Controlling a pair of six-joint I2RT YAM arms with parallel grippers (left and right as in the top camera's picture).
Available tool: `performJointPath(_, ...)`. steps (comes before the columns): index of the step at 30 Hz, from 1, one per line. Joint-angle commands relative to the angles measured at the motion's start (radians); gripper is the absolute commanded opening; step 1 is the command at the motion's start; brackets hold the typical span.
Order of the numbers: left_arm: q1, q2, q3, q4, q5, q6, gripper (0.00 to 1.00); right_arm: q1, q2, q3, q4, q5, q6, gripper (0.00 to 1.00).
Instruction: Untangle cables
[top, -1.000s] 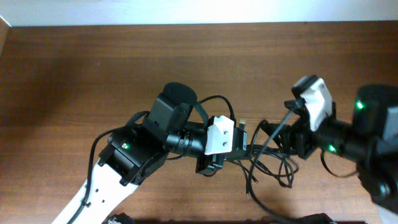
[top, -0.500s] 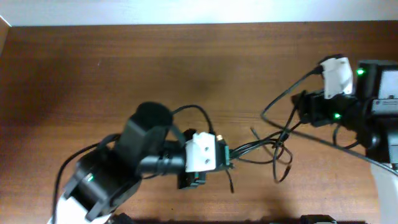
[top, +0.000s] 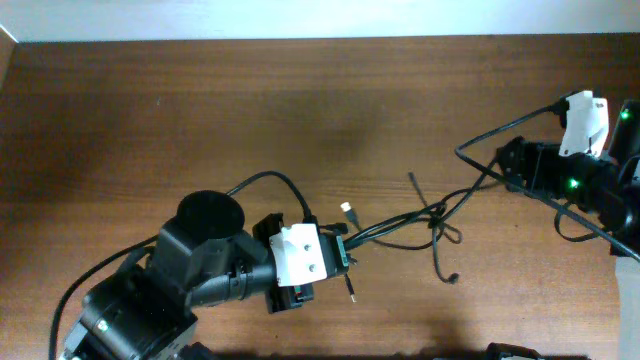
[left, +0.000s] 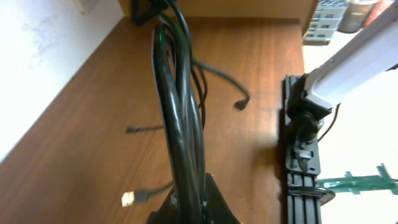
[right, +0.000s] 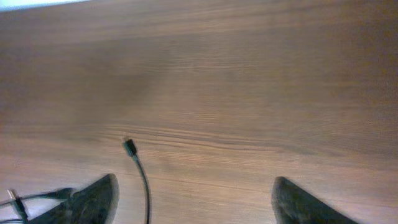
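The left fingers (left: 212, 206) clamp the cables (top: 395, 227), stretched across the bench (top: 200, 100) toward the parted right fingers (right: 93, 199), yet a knot (top: 437, 222) midway looks left to undo.

The black left arm (top: 190, 270) carries a round black cap (top: 210, 212), a white wrist block (top: 300, 255) and a thick black looping wire (top: 270, 182). The black right arm (top: 600, 190) has a white block (top: 583, 122) and small green lights (top: 572, 183). The right gripper (right: 193, 205) has dark rounded fingers (right: 93, 199).
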Motion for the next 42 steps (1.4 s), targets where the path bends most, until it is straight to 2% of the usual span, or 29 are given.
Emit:
performJointPath(1, -0.001, 0.051, 0.008, 0.018, 0.063, -0.058, 0.0, -0.013, 0.005, 0.013, -0.026, -0.162, 0.03, 0.97)
performJointPath(3, -0.001, 0.101, 0.008, 0.051, 0.064, -0.117, 0.0, -0.013, 0.005, 0.014, -0.077, -0.225, 0.03, 0.99)
performJointPath(7, -0.001, 0.153, 0.008, 0.107, 0.154, -0.13, 0.0, -0.013, 0.005, 0.014, -0.151, -0.248, 0.021, 0.99)
performJointPath(10, -0.001, 0.174, 0.008, 0.152, 0.153, -0.18, 0.0, -0.013, 0.005, 0.014, -0.204, -0.353, -0.046, 0.99)
performJointPath(14, -0.001, 0.182, 0.008, 0.188, 0.149, -0.227, 0.0, -0.013, 0.005, 0.014, -0.243, -0.465, -0.046, 1.0)
performJointPath(20, -0.001, 0.183, 0.008, 0.24, 0.074, -0.309, 0.0, -0.013, 0.005, 0.013, -0.291, -0.509, -0.046, 0.88)
performJointPath(22, -0.001, 0.182, 0.008, 0.298, 0.11, -0.341, 0.0, -0.013, 0.005, 0.013, -0.299, -0.509, -0.046, 0.75)
performJointPath(24, -0.001, 0.183, 0.008, 0.327, 0.146, -0.341, 0.0, -0.013, 0.005, 0.013, -0.302, -0.509, -0.046, 0.71)
performJointPath(32, -0.001, 0.183, 0.008, 0.328, 0.154, -0.341, 0.0, -0.013, 0.005, 0.013, -0.301, -0.555, -0.046, 0.7)
performJointPath(38, -0.002, 0.183, 0.008, 0.349, 0.213, -0.341, 0.0, -0.013, 0.005, 0.013, -0.298, -0.576, -0.045, 0.7)
performJointPath(39, -0.002, 0.183, 0.008, 0.359, 0.213, -0.341, 0.0, -0.013, 0.005, 0.013, -0.298, -0.577, -0.045, 0.68)
performJointPath(40, -0.002, 0.183, 0.008, 0.375, 0.213, -0.341, 0.0, -0.013, 0.005, 0.013, -0.298, -0.588, -0.046, 0.61)
performJointPath(42, -0.002, 0.185, 0.008, 0.389, 0.213, -0.341, 0.0, -0.013, 0.005, 0.013, -0.297, -0.617, -0.046, 0.53)
